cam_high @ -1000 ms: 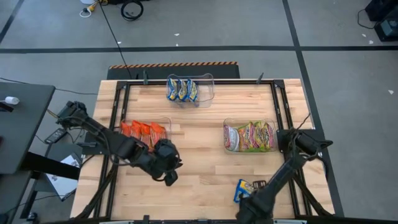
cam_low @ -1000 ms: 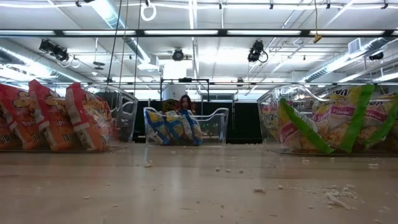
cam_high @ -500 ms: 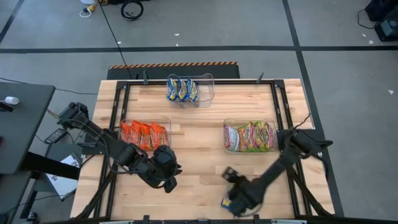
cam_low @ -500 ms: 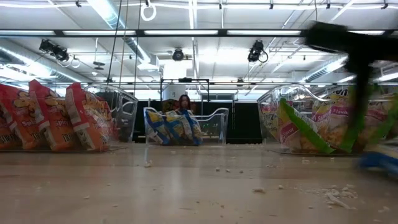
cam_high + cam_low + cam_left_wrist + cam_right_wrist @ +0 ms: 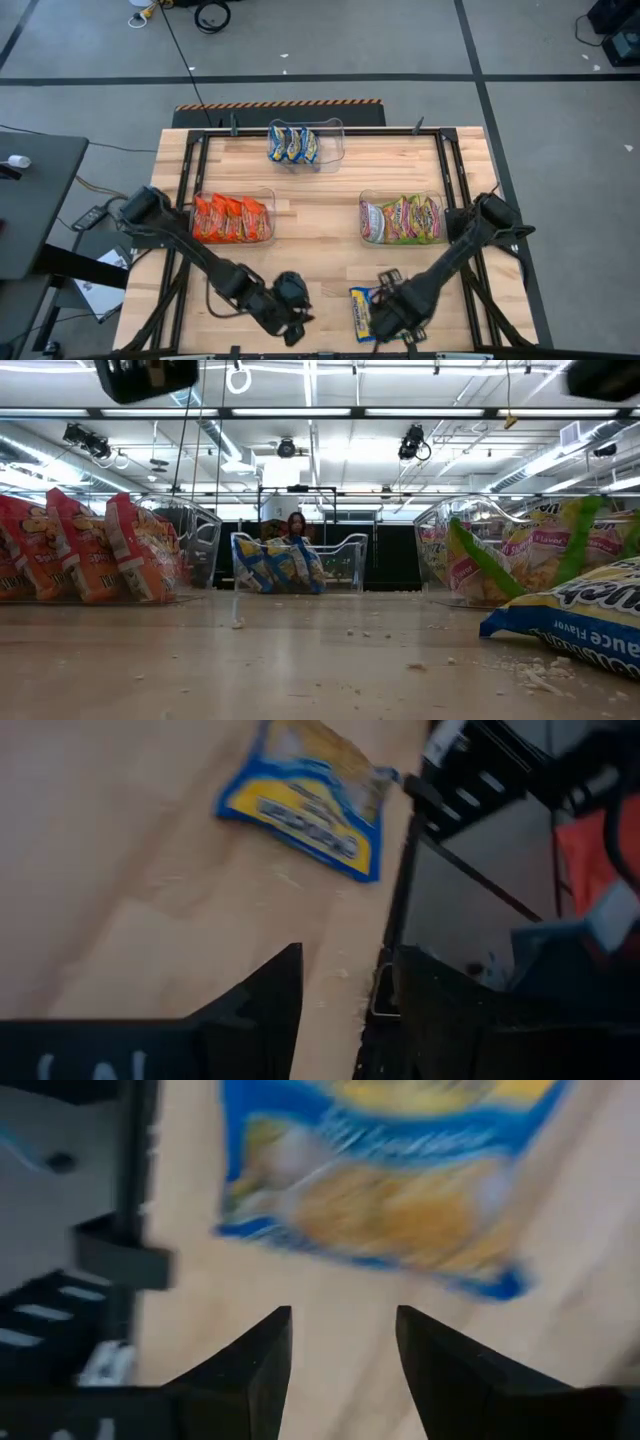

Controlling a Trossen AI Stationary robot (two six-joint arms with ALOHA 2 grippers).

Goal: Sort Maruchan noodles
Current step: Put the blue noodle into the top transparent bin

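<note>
Blue-and-yellow noodle packet (image 5: 359, 310) lies flat on the bare wood near the table's (image 5: 320, 250) front edge, loose, nothing gripping it. My right claw (image 5: 388, 318) sits just beside it on the right side; right wrist view shows my two fingers (image 5: 262, 1355) parted with a clear gap, empty, packet ahead of the tips and not touching. My left claw (image 5: 291, 322) is near the front edge too, left of the packet and apart from it; its fingers (image 5: 268, 995) are spread, holding nothing, packet farther off in its view. Open wood between both claws and the bins behind.

Sorted stock: orange packets (image 5: 230, 217) upright in the left clear bin (image 5: 271, 200), blue ones (image 5: 293, 144) in the far middle bin (image 5: 337, 128), green-and-pink ones (image 5: 402, 218) in the right bin (image 5: 364, 197). Crumbs scattered on the wood in the low view.
</note>
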